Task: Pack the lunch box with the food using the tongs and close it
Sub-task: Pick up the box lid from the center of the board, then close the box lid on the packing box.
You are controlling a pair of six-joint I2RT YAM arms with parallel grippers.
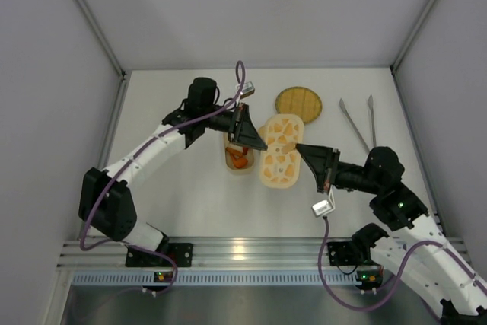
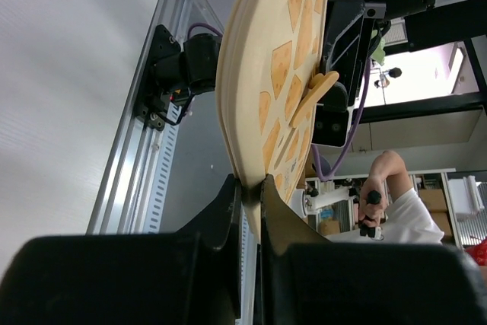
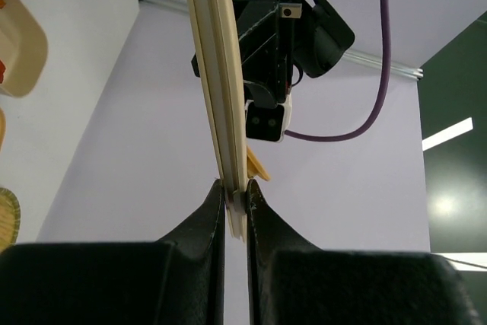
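Note:
The lunch box lid (image 1: 281,159), cream with orange patches, is held between both grippers. My left gripper (image 1: 261,144) is shut on its left edge, my right gripper (image 1: 300,148) on its right edge. In the left wrist view the lid (image 2: 251,74) rises edge-on from the pinching jaws (image 2: 253,188). The right wrist view shows its rim (image 3: 217,74) clamped the same way (image 3: 237,194). The open lunch box (image 1: 239,167) sits just left of the lid, under the left gripper, with orange food pieces (image 1: 240,160) inside. The tongs (image 1: 356,122) lie at the back right of the table.
A round woven yellow plate (image 1: 298,103) lies behind the lid. White walls enclose the table on three sides. An aluminium rail (image 1: 243,253) runs along the near edge.

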